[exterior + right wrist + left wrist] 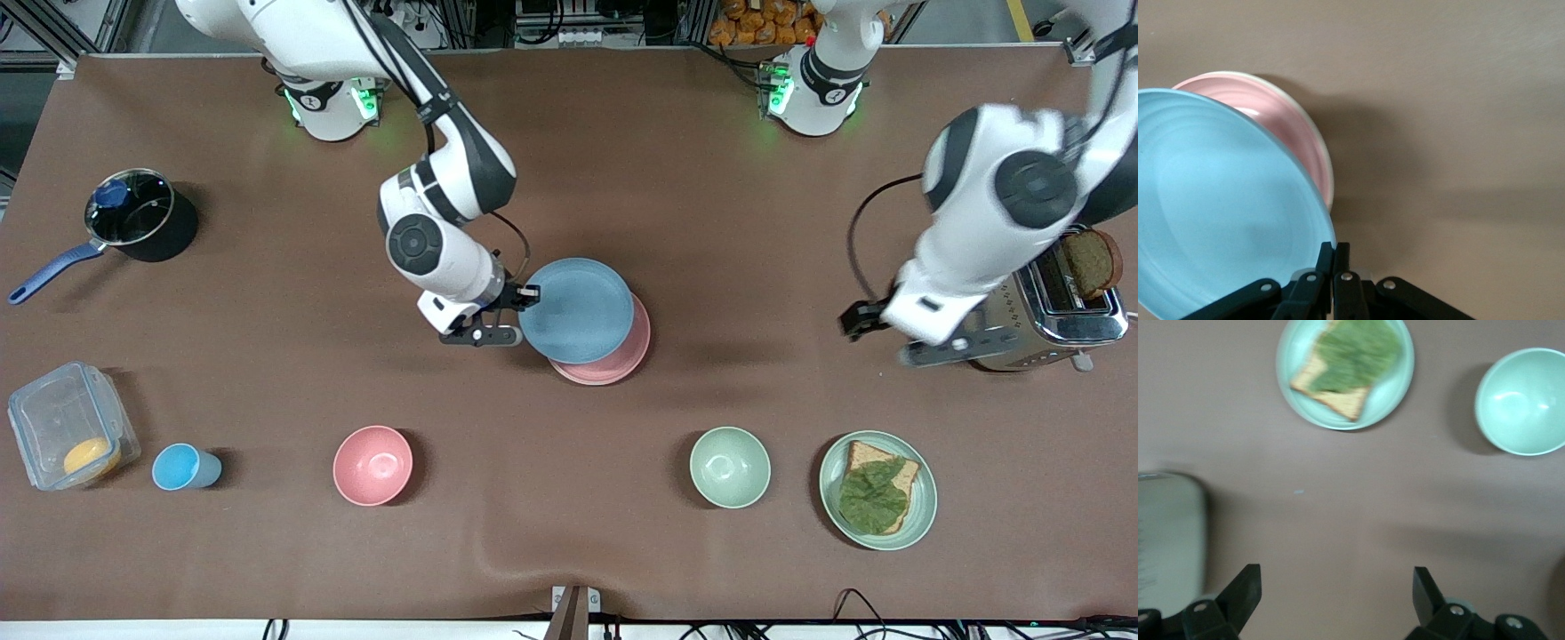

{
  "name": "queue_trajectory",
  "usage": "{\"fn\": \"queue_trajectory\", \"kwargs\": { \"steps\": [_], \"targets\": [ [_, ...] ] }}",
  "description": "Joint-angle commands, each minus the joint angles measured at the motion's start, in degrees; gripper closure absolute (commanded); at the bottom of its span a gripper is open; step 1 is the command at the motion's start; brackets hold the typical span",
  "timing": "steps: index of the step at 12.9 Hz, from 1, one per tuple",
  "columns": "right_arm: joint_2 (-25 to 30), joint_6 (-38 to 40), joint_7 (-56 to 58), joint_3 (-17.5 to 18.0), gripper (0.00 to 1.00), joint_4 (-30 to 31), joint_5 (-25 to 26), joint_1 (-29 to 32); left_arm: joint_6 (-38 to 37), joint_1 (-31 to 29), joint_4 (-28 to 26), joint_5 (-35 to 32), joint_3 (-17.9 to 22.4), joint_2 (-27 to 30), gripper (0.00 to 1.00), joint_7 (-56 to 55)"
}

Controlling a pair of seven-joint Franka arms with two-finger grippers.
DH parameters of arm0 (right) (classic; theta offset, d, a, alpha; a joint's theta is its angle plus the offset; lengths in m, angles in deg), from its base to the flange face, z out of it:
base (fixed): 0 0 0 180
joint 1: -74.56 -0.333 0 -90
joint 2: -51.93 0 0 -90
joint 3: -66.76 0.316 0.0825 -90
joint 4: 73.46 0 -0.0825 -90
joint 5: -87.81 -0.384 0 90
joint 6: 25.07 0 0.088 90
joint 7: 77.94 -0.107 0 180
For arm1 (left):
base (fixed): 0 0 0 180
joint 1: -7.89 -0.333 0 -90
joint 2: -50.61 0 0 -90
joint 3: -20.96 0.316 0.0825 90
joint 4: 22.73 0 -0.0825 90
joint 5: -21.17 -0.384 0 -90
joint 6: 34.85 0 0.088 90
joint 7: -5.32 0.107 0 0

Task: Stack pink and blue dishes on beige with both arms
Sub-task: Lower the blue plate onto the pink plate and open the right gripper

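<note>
Front view. The right pincer [524,298] pinches the rim of the blue plate [576,309] at the edge toward the right arm's end of the counter [622,160]. The blue plate sits over the pink plate [622,360], offset so that a crescent of pink shows on the side nearer the front camera. I cannot make out the beige plate here; the pink one covers whatever is under it. Gripping at the rim leaves the plate's face free, which I judge suits lowering it flat onto the stack. The left pincer [862,318] hangs over bare counter beside the toaster [1058,311], well apart from the stack; that arm is moving. Also on the counter: pink bowl [373,465], blue cup [182,467], green bowl [730,467], green plate [878,490] with bread and leaf, saucepan [133,213], clear box [67,436].

Left wrist view. The left pincer [1337,597] is spread wide, nothing between its fingers, only counter below. The green plate [1291,380] and green bowl [1520,401] lie farther off.

Right wrist view. The right pincer [1332,257] is pressed onto the thin rim of the blue plate [1225,207], which appears tilted, its gripped edge raised. The pink plate [1281,120] lies beneath it, and a thin pale edge [1323,160] shows around it, probably the beige plate. My judgement: pink is placed, blue is nearly down but not centred or released.
</note>
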Motion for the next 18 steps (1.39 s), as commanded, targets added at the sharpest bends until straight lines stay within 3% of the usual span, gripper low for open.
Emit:
{"fn": "queue_trajectory", "kwargs": {
  "steps": [1, 5, 8, 9, 10, 12, 14, 16, 18],
  "targets": [
    [-3.13, 0.09, -1.48, -0.78, 1.0, -3.3, 0.13, -0.42, -11.6, 0.01, 10.23, -0.41, -0.38, 1.13, 0.0, 1.81],
    [-4.62, -2.26, -2.26, -0.69, 1.0, -3.21, -0.12, -0.41, -18.75, -0.43, 17.47, 1.43, -0.3, 2.18, 0.0, 2.07],
    [-4.89, -2.54, -2.36, -0.69, 1.0, -4.08, -2.92, -1.12, -19.98, 1.93, 17.57, 6.0, 5.83, 5.61, 0.0, 5.49],
    [-4.97, -2.37, -2.44, -0.69, 0.37, -4.26, -3.73, -1.12, -20.94, 5.68, 17.48, 6.62, 10.12, 6.4, 0.0, 6.72],
    [-4.62, -1.93, -2.27, -0.69, 0.0, -4.26, -3.65, -0.33, -21.3, 8.77, 17.48, 6.97, 13.99, 6.58, 0.0, 6.91],
    [-2.96, 0.34, -1.39, -0.87, 0.0, -4.09, -3.65, 2.38, -22.79, 12.21, 17.48, 8.11, 18.5, 6.84, 0.0, 7.43],
    [0.28, 7.88, 2.71, -1.48, 0.0, -4.0, -1.98, 6.59, -22.89, 14.06, 17.22, 8.12, 20.35, 7.28, 0.0, 7.44],
    [3.71, 16.13, 16.65, -2.88, 0.0, -4.09, -0.92, 13.61, -22.89, 13.9, 17.21, 8.12, 20.36, 7.37, 0.0, 7.44],
    [8.19, 19.06, 26.7, -2.8, 0.0, -2.17, 2.39, 20.56, -22.8, 13.46, 17.56, 8.21, 20.01, 7.28, 0.0, 7.44]
  ]
}}
